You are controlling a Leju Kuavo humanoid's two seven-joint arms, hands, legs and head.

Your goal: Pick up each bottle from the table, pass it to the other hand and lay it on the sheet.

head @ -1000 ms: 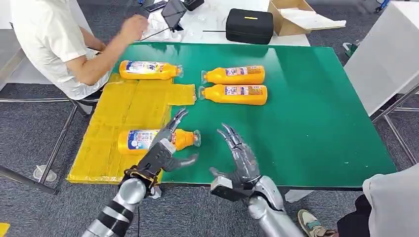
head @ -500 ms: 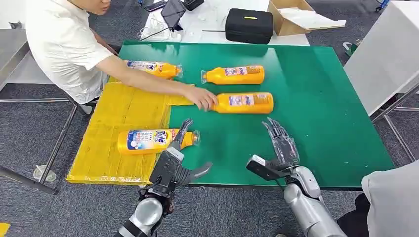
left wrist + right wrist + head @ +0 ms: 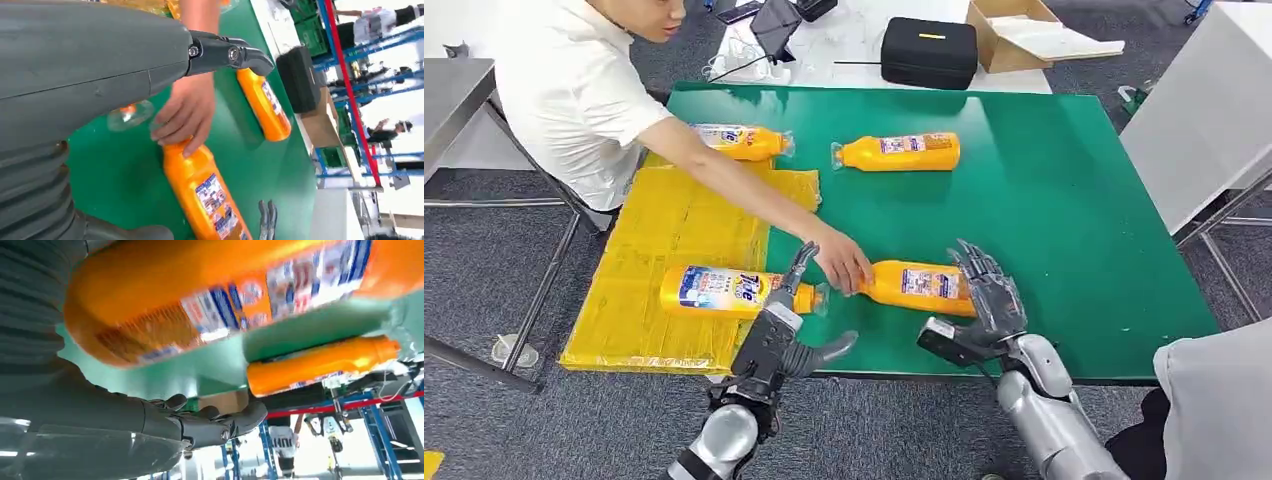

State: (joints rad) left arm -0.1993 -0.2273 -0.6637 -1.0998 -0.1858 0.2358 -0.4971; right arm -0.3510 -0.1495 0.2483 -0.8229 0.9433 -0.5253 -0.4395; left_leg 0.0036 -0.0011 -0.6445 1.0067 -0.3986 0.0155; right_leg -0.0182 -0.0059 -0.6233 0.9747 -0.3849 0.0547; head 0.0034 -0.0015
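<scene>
Now right hand (image 3: 987,290) spread, empty, fingers over bottle (image 3: 916,284); left hand (image 3: 782,322) spread, empty.

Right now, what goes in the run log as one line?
left hand: open, by sheet bottle | right hand: open beside near bottle | person's hand: on its neck | far bottle: untouched

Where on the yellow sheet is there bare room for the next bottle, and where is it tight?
Free: the middle of the sheet, between the far bottle and the near bottle. Crowded: the right side by the near bottle's cap, where the left hand is, with a person's hand, the offered bottle and the right hand off the sheet beyond it.
</scene>
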